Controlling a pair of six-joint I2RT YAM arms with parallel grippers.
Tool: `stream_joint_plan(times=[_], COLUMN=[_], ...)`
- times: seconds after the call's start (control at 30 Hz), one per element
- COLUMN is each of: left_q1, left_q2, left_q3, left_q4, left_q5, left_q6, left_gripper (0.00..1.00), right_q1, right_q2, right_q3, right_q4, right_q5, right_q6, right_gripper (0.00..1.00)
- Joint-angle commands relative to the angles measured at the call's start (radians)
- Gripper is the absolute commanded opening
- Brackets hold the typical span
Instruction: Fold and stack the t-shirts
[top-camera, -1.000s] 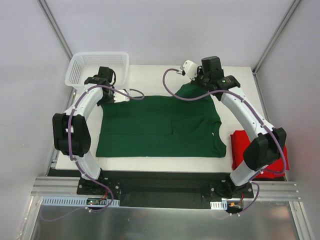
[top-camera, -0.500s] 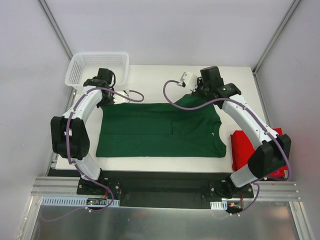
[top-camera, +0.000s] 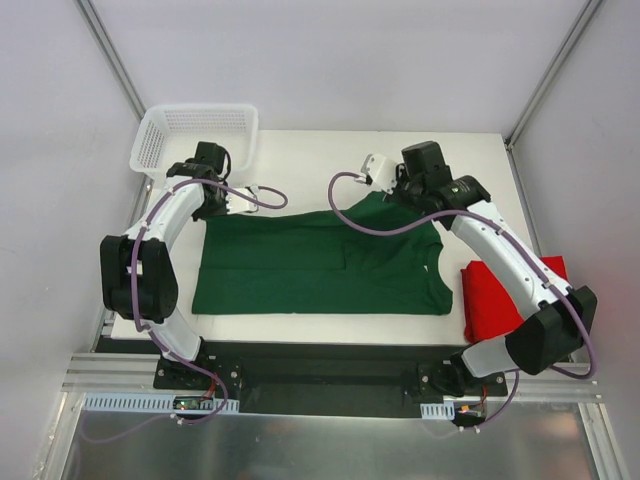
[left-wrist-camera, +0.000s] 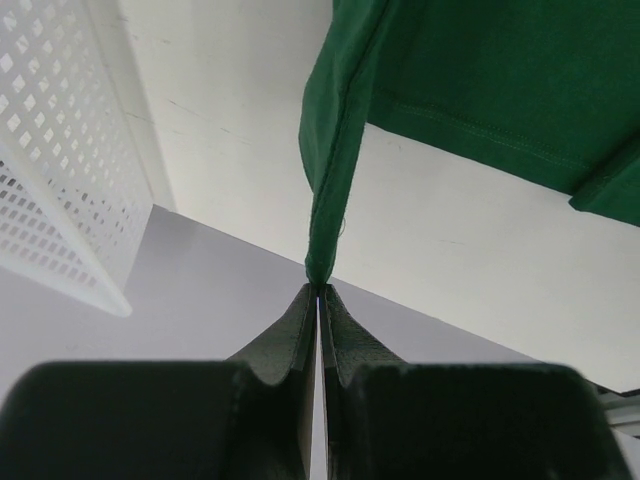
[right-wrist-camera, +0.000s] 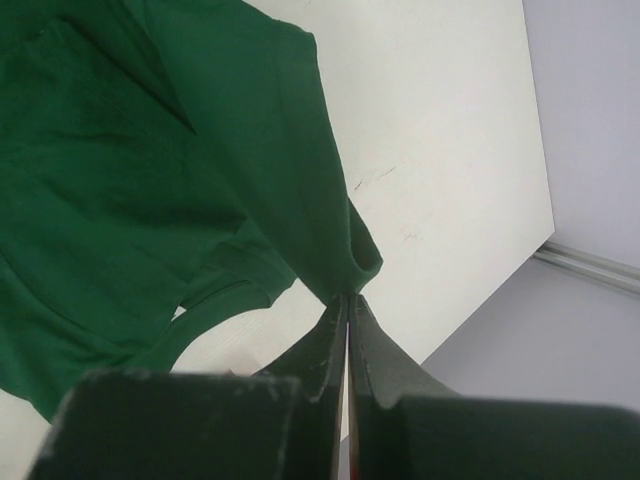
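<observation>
- A white table (top-camera: 300, 150) stood between pale grey walls, with both arm bases bolted along its near edge.
- The dark green t-shirt (top-camera: 320, 265) lay spread as a wide band across the middle of the table, its neck opening at the right edge.
- The left gripper (left-wrist-camera: 318, 290) was clenched on the shirt's far left corner. In the left wrist view a narrow fold of green cloth ran out from between the closed fingers, raised off the white surface.
- The right gripper (right-wrist-camera: 347, 298) pinched the far right part of the same shirt, fingers pressed together on a small bunch of fabric drawn up into a peak.
- The red t-shirt (top-camera: 487, 298) lay at the table's right edge, just beside the green one and partly hidden by the right arm.
- A white mesh basket (top-camera: 195, 128) sat at the far left corner, close behind the left wrist.
</observation>
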Motion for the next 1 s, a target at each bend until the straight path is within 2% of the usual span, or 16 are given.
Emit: stream_joint_plan(times=[0.0,0.47,0.97], left_q1=[-0.011,-0.011,-0.011], left_q2=[-0.053,-0.017,-0.003], left_q3=[-0.017,-0.005,-0.017], left_q4=[-0.028,-0.028,-0.026], left_q5=[0.003,0.003,0.006], left_q6=[-0.01,-0.021,-0.038], left_gripper=[0.0,0.0,0.0], right_q1=[0.02,0.04,0.07], right_q2=[-0.067,-0.194,-0.21], right_q3=[0.001,-0.031,-0.082], right_q4=[-0.044,-0.094,-0.134], right_q5=[0.033,0.038,0.042], right_q6=[0.021,0.038,0.041], right_gripper=[0.01,0.01,0.01])
